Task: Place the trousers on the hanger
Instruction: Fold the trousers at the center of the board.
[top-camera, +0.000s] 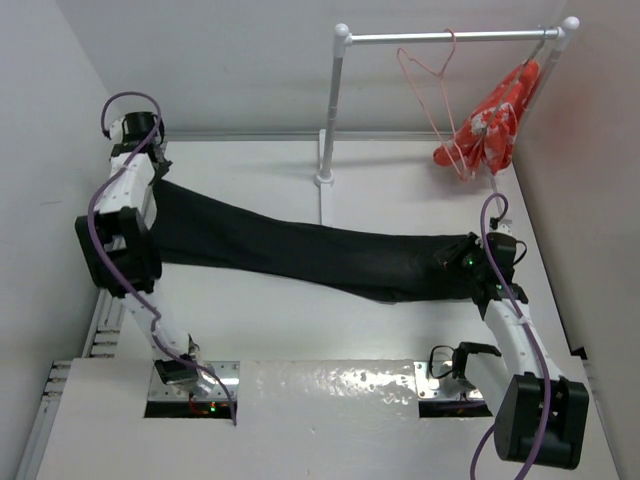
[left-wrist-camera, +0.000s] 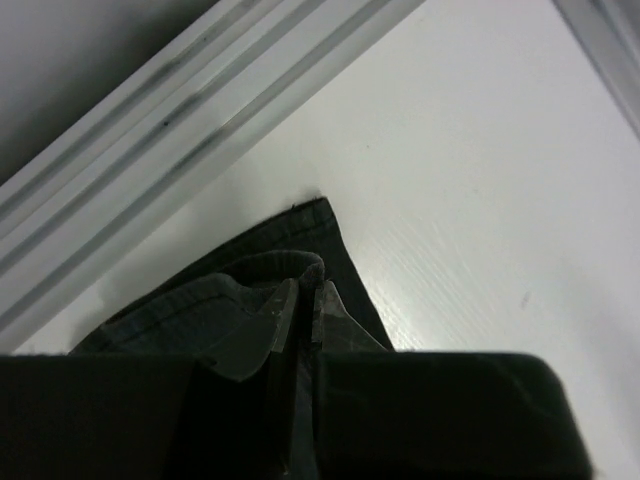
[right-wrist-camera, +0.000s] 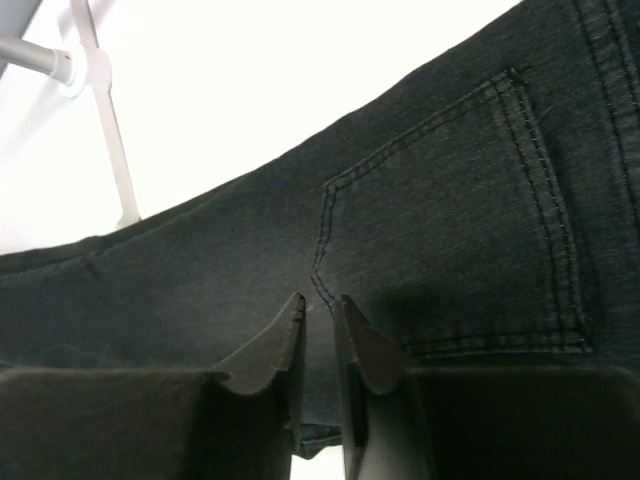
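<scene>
The black trousers (top-camera: 300, 250) are stretched across the table between my two grippers. My left gripper (top-camera: 157, 172) is shut on one end at the far left; the left wrist view shows its fingertips (left-wrist-camera: 303, 292) pinching a folded hem of the trousers (left-wrist-camera: 200, 300) well above the table. My right gripper (top-camera: 457, 263) is slightly open over the other end; in the right wrist view (right-wrist-camera: 320, 305) its fingertips hover over the fabric by a back pocket (right-wrist-camera: 470, 230). The pale-pink wire hanger (top-camera: 432, 95) hangs by its hook on the rail, apart from both grippers.
A white clothes rack stands at the back: rail (top-camera: 450, 37), left post (top-camera: 332, 110) and base (top-camera: 324, 180). A bunched orange-red bundle (top-camera: 490, 125) hangs at the rail's right end. White walls close in left and right. A metal rail (left-wrist-camera: 200, 90) runs along the table's edge.
</scene>
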